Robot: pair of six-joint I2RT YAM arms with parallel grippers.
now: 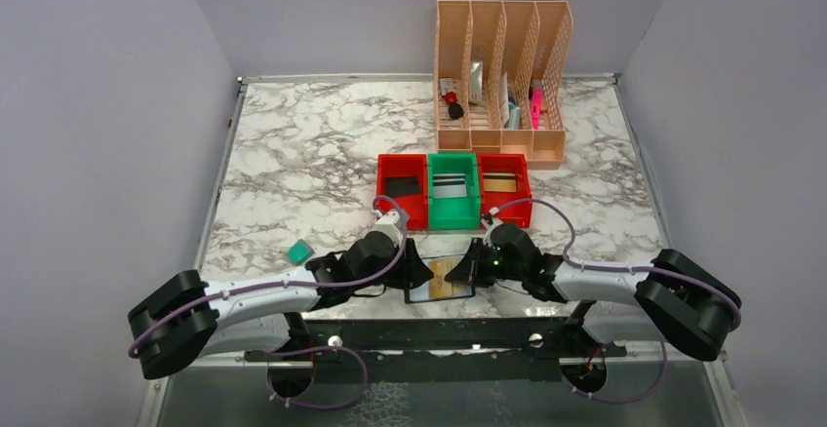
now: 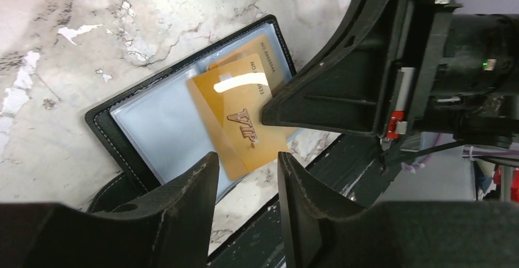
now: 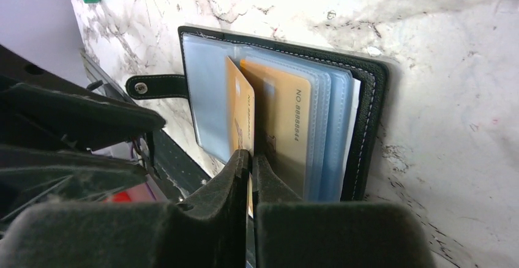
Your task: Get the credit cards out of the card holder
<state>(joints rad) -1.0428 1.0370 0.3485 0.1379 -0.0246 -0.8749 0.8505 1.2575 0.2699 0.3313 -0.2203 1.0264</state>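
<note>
Centrally in the right wrist view, the right gripper (image 3: pixel 250 165) pinches a gold card (image 3: pixel 240 112) at the open card holder (image 3: pixel 369 96); the left gripper (image 2: pixel 248 169) stands part-open, empty.

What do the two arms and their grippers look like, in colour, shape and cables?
Both the left arm and the right arm have white links between bulky black joint housings, and a thin purple cable loops along each. The left gripper and right gripper are black, with two wedge-shaped fingers. A small green light glows on the right gripper's body.
</note>
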